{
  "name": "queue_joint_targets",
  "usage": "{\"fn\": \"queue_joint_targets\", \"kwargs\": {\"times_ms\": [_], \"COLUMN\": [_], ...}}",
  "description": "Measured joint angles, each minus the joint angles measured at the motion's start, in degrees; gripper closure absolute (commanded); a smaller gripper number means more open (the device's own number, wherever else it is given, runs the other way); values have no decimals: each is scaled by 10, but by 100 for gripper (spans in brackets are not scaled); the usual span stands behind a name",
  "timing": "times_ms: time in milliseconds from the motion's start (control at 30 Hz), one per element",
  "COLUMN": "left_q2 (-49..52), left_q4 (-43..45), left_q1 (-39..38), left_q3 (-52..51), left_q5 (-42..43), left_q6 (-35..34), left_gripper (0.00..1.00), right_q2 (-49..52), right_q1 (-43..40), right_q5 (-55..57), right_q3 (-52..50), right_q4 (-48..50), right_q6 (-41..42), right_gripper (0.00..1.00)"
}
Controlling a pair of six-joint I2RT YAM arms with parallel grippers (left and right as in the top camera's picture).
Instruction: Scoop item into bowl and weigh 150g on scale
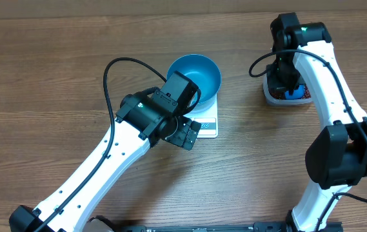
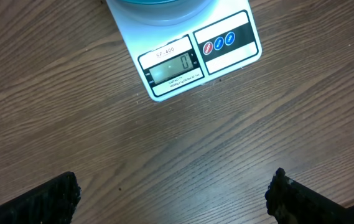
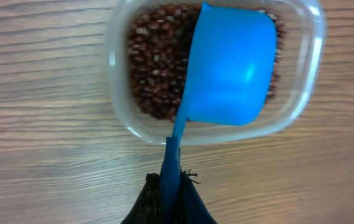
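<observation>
TWO ARMS, ONE LIVERY: Smooth white shells run between bulky black joint housings on both robots. On the left arm (image 1: 99, 161), a thin black cable (image 1: 125, 59) arcs free over the boxy black wrist block, and its fingers (image 2: 49, 200) are black with rough, pebbled tips. The right arm (image 1: 333, 80) shows a small green light (image 1: 305, 28) on its far black joint, with another black cable (image 1: 255, 62) looping at its left.
</observation>
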Motion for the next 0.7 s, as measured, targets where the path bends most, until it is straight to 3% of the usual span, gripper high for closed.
{"fn": "queue_joint_targets", "kwargs": {"times_ms": [700], "left_q2": [0], "left_q4": [0], "left_q1": [0], "left_q3": [0], "left_q5": [0], "left_q6": [0], "left_gripper": [1], "right_q2": [0], "right_q1": [-63], "right_q5": [-116], "right_q3": [0], "right_q4": [2], "right_q6": [-65], "right_gripper": [96]}}
